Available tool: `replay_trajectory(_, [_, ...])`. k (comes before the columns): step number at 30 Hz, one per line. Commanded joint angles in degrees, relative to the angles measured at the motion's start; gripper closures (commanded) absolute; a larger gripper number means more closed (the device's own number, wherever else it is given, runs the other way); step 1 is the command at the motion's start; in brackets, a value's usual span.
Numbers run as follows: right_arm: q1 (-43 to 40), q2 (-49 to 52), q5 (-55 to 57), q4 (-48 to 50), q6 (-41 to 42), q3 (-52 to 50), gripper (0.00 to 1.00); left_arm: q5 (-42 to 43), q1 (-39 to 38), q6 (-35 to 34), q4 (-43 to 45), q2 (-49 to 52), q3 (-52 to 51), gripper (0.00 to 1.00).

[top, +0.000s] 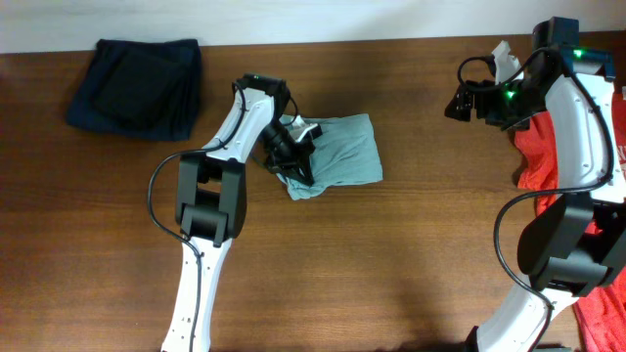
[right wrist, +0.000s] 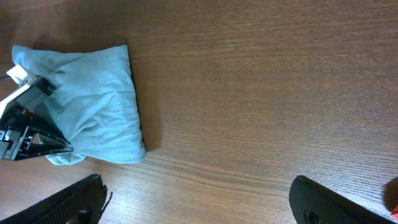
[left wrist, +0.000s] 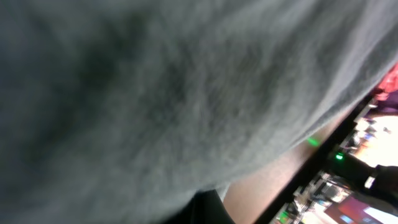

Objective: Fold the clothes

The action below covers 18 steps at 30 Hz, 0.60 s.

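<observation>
Wooden table — brown, visibly grained

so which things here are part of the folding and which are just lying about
In the job: grey-teal T-shirt, pinched by left gripper; red garment, not yet folded.
Lying about: dark folded garment, far corner; right gripper, open, empty.

Pale teal T-shirt folded small, mid-worktop.
It lies creased in a rough rectangle; a red T-shirt lies crumpled at the right edge.
</observation>
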Motion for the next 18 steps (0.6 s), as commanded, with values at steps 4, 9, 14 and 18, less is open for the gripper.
replay_trajectory(4, [-0.2, -0.5, 0.3, -0.2, -0.4, 0.4, 0.01, -1.3, 0.0, 1.1, 4.8, 0.5, -6.0, 1.00])
replay_trajectory(9, [-0.2, -0.5, 0.3, -0.2, -0.4, 0.4, 0.02, 1.0, 0.0, 0.3, -0.9, -1.6, 4.0, 1.00])
replay_trajectory(14, [-0.2, -0.5, 0.3, -0.2, -0.4, 0.4, 0.01, -1.1, 0.0, -1.7, -1.0, -3.6, 16.2, 0.99])
replay_trajectory(18, [-0.2, -0.5, 0.3, -0.2, -0.4, 0.4, 0.01, -10.0, 0.1, -7.3, 3.8, -3.4, 18.3, 0.99])
